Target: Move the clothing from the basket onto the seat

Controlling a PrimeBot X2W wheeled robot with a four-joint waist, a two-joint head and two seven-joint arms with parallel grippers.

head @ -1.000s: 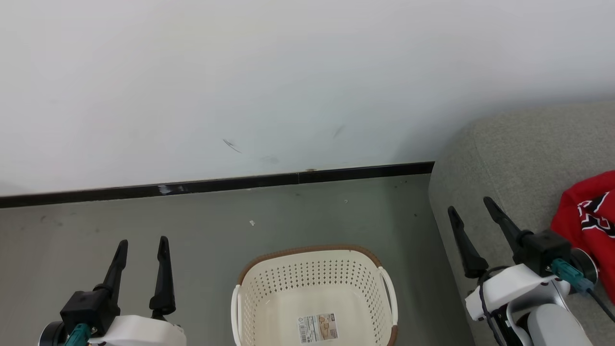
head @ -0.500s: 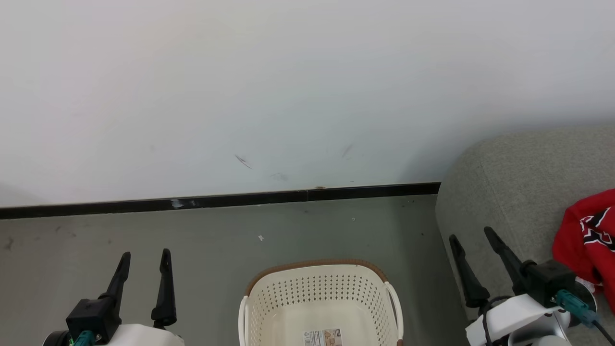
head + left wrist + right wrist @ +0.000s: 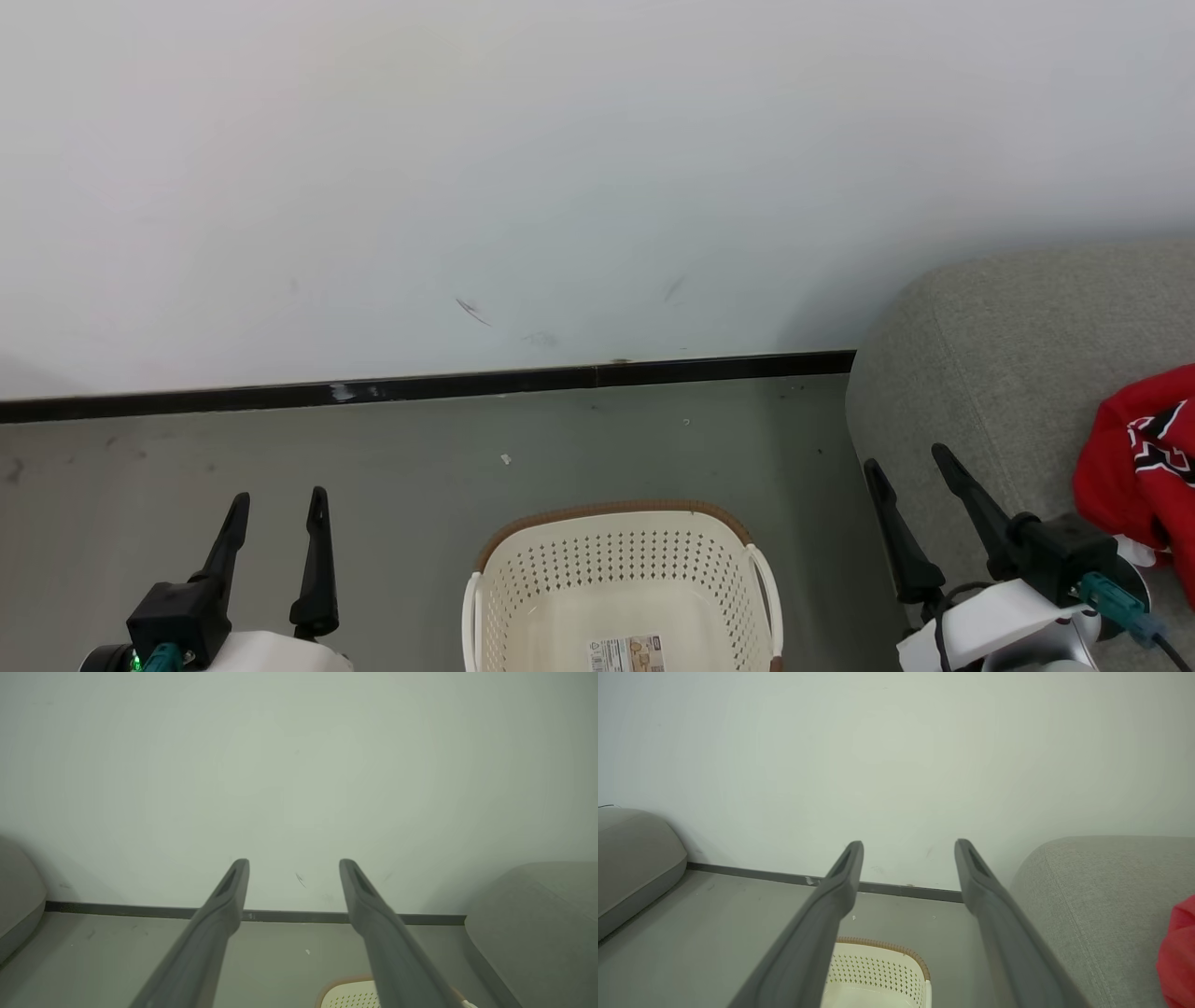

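Observation:
The cream basket (image 3: 621, 569) with a brown rim stands on the floor at the bottom centre; its visible floor holds just a paper label (image 3: 628, 653). Red clothing (image 3: 1134, 471) with black and white markings lies on the grey seat (image 3: 1008, 355) at the right edge. My left gripper (image 3: 278, 499) hangs open to the left of the basket, holding nothing. My right gripper (image 3: 906, 459) is open too, over the seat's left edge, left of the clothing. The right wrist view shows the basket (image 3: 878, 970), the seat (image 3: 1106, 891) and a strip of red clothing (image 3: 1178, 952).
A white wall (image 3: 560, 168) with a black baseboard (image 3: 467, 383) closes off the grey floor (image 3: 420, 467) behind the basket. Another grey cushion (image 3: 630, 863) lies at the far left in the right wrist view.
The head camera tilted up, so basket and seat slid lower in the picture. Both grippers stayed open; the right one sits slightly lower and further left than half a second ago.

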